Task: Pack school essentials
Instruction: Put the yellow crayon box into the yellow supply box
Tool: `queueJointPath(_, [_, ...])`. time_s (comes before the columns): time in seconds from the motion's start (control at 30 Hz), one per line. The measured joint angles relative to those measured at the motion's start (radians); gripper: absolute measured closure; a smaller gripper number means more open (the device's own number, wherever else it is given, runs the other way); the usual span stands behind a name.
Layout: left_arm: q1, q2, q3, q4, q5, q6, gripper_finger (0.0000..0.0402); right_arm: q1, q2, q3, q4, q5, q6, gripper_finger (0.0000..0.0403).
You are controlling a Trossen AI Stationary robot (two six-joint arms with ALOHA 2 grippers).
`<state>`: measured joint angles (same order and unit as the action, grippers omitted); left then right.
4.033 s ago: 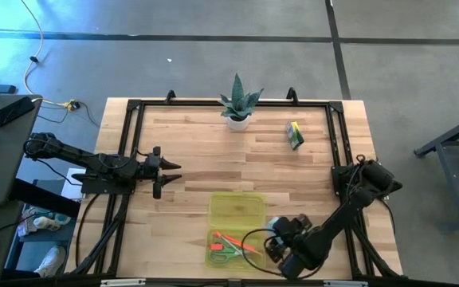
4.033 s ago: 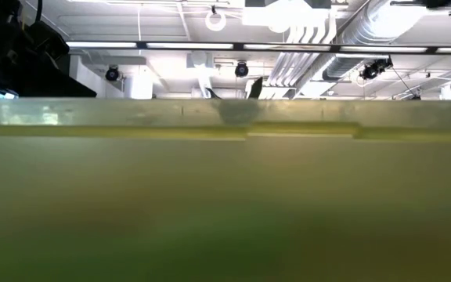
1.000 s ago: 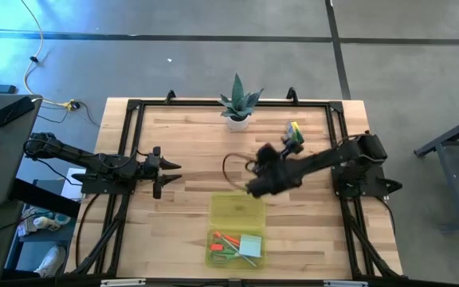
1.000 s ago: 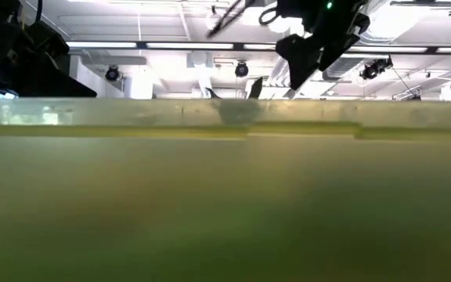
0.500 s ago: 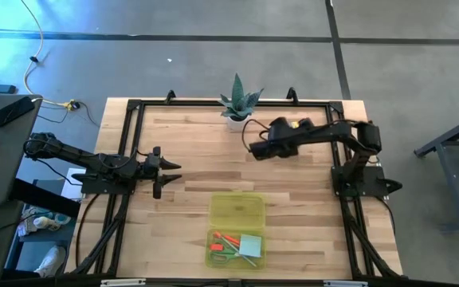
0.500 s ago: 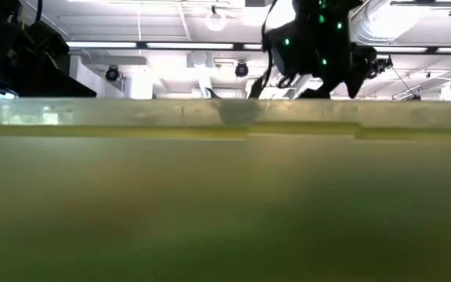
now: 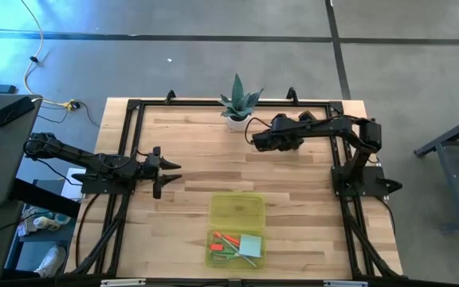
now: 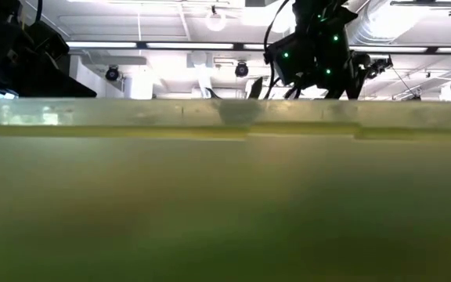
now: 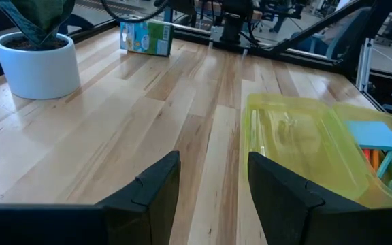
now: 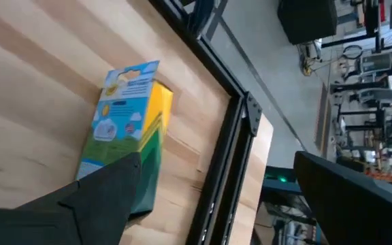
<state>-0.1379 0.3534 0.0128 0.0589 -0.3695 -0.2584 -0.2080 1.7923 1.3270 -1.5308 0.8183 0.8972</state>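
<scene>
The green-yellow crayon box [image 10: 124,129] lies flat on the wood near the table's far right corner and also shows in the left wrist view [image 9: 146,37]. My right gripper [image 10: 218,158] hangs open just above it. In the high view this gripper [image 7: 287,137] hides the box. Green-handled scissors [image 7: 225,253], orange pencils [image 7: 231,241] and the light-blue notepad [image 7: 250,245] lie in the open yellow-green case [image 7: 236,209]. My left gripper [image 7: 168,171] waits open at the table's left side.
A potted spiky plant [image 7: 237,104] stands at the far edge, just left of my right arm [image 8: 312,47]. The black frame rail [image 10: 216,170] runs close beside the crayon box. The case wall [image 8: 225,196] fills the low view. Bare wood lies between the case and the plant.
My right arm has swung from the right of the case's near half toward the table's far right corner and now stands over the crayon box. The crayon box and the other things in the case have stayed put, but the light-blue notepad has been added to the case.
</scene>
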Motion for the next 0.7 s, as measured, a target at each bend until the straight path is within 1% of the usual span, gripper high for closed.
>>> queueJointPath(0.13, [0.000, 0.000, 0.000, 0.000, 0.000, 0.000, 0.0241, -0.002, -0.089, -0.072, 0.072, 0.001, -0.008, 0.0028])
queueJointPath(0.3, [0.000, 0.000, 0.000, 0.000, 0.000, 0.000, 0.0241, -0.001, -0.283, -0.211, 0.218, -0.014, -0.045, 0.0028])
queueJointPath(0.5, [0.000, 0.000, 0.000, 0.000, 0.000, 0.000, 0.0241, -0.018, -0.495, -0.356, 0.425, -0.116, -0.140, 0.0028])
queueJointPath(0.6, [0.000, 0.000, 0.000, 0.000, 0.000, 0.000, 0.0241, -0.054, -0.563, -0.428, 0.550, -0.168, -0.191, 0.0028])
queueJointPath(0.7, [0.000, 0.000, 0.000, 0.000, 0.000, 0.000, 0.0241, -0.101, -0.593, -0.487, 0.637, -0.225, -0.204, 0.0028])
